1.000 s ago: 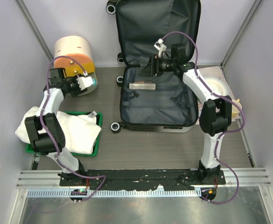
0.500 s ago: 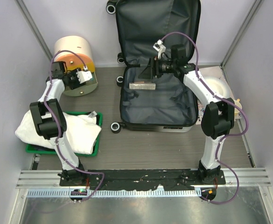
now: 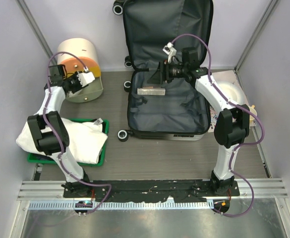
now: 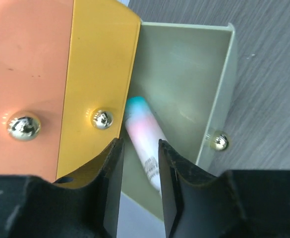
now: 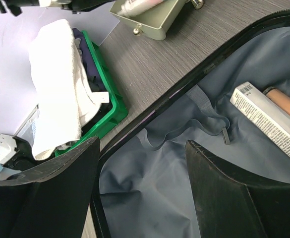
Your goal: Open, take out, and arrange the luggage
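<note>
Top external view: luggage (image 3: 167, 111) lies open at the far middle of the table (image 3: 159, 158), base flat, lid standing against the back wall, grey lining exposed. Right gripper (image 3: 158, 74) hangs over the base's far end, near a silver box (image 3: 151, 90). Right wrist view: jaws wide apart, nothing between them; box and a copper-coloured tube (image 5: 286, 104) lie side by side on the lining. Left gripper (image 4: 140, 146) is at the cream-and-orange cylinder (image 3: 78, 54), left of the luggage. Left wrist view: fingers slightly apart either side of a white-pink tube (image 4: 142, 131) lying in the cylinder's grey-green drawer (image 4: 184, 74); clamped or not, cannot tell. Green tray (image 3: 103, 154) with white cloth (image 3: 80, 139) sits near left
</note>
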Action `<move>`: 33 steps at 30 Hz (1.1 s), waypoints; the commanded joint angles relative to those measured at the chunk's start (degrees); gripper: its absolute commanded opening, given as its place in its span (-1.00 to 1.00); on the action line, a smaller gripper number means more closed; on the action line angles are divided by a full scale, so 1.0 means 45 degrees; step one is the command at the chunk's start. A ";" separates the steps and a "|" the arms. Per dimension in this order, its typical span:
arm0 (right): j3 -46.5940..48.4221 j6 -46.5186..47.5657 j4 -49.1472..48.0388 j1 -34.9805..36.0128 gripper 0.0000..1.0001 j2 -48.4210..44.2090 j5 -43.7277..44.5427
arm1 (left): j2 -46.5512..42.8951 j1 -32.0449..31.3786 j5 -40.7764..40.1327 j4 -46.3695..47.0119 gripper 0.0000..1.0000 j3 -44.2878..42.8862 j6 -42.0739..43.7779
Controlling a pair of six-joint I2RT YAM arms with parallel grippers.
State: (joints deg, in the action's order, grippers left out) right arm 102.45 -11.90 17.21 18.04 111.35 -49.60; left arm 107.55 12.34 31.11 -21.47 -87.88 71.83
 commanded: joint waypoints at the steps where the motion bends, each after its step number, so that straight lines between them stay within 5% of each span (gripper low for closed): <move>1: -0.0150 0.0184 -0.0290 -0.0006 0.50 -0.0760 -0.0032 | -0.1653 0.0110 0.0937 -0.0537 -0.38 0.0873 -0.0826; 9: -0.0502 0.0398 -0.0193 -0.0006 0.49 -0.0936 0.0085 | -0.1185 0.0227 0.0059 -0.2317 -0.63 0.1186 -0.0985; 22: -0.0541 0.1061 0.0334 -0.0006 0.50 -0.0838 0.0514 | 0.0787 0.0051 -0.1250 -0.0351 -0.79 0.1150 -0.2188; 33: -0.1341 0.6410 0.5215 -0.0103 0.45 -0.0682 0.1492 | 0.2350 -0.0320 -0.2713 0.2775 -0.77 0.0075 -0.2993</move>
State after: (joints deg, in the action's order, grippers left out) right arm 97.84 5.02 30.13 17.78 111.24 -44.21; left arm 116.73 11.66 21.80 -21.12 -84.31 60.05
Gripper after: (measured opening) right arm 0.735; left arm 0.113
